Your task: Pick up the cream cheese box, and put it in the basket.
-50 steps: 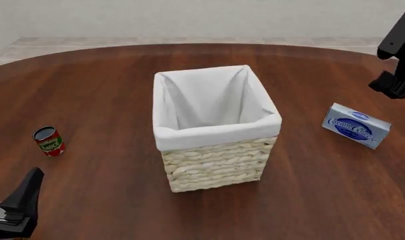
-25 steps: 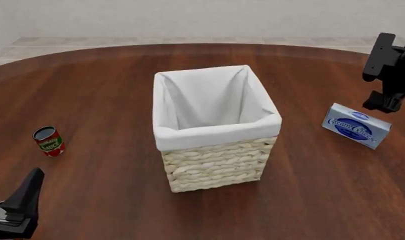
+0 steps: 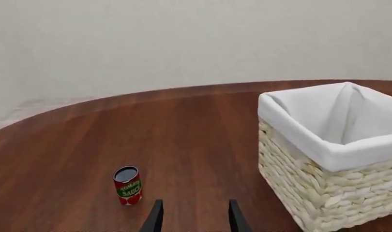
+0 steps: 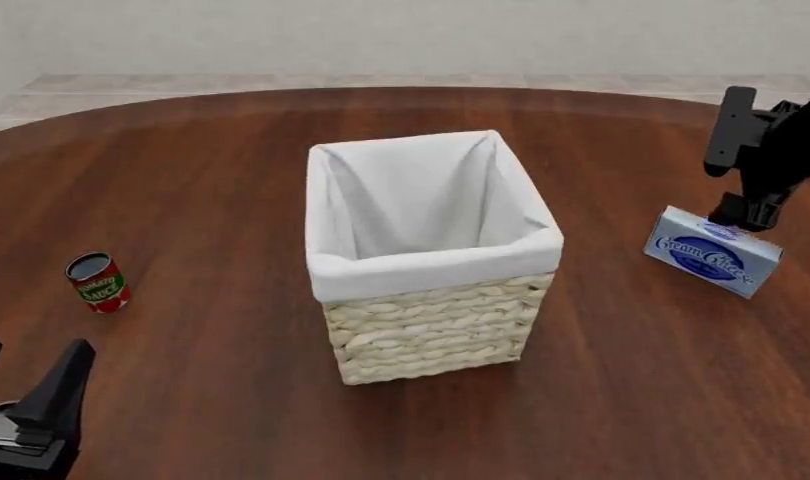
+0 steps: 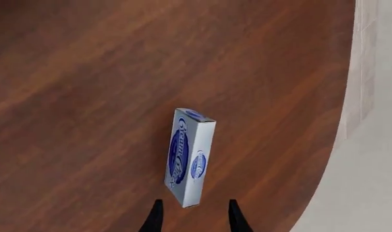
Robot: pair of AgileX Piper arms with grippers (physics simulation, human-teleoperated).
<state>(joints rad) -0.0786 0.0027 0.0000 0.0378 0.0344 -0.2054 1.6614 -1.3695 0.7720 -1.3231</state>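
The cream cheese box (image 4: 712, 250) rests on its long edge on the table, right of the basket (image 4: 432, 300). My right gripper (image 4: 743, 212) hangs open just above the box's far top edge. In the right wrist view the box (image 5: 189, 157) lies straight ahead of the open right gripper (image 5: 194, 218), its near end level with the fingertips (image 5: 156, 215). The basket has a white liner and nothing shows inside it. My left gripper (image 4: 25, 372) is open and empty at the near left; in its wrist view the left gripper (image 3: 194, 220) faces the open table between the can and the basket (image 3: 331, 193).
A small red tomato sauce can (image 4: 98, 282) stands upright left of the basket, also seen as the can (image 3: 128, 185) in the left wrist view. The round table's edge (image 5: 325, 164) runs well behind the box.
My right gripper has come down and leftward from the upper right until it is just over the box. The left arm has barely shifted. Box, basket and can have not moved.
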